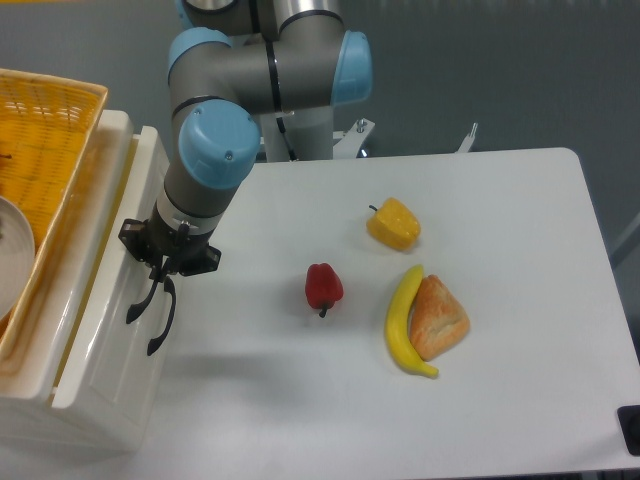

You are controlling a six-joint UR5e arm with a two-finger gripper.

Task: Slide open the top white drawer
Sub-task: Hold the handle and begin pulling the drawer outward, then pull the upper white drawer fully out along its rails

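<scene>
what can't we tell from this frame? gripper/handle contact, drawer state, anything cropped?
- Gripper: the wrist body hides the jaws, so open or shut, and any contact with the black handle, is unclear.
- Top white drawer: steep overhead angle; its front and the lower one are hard to separate.
- Yellow wicker basket: cut off by the left edge.
- Pale round object at the left edge: mostly cropped, unidentifiable.
</scene>
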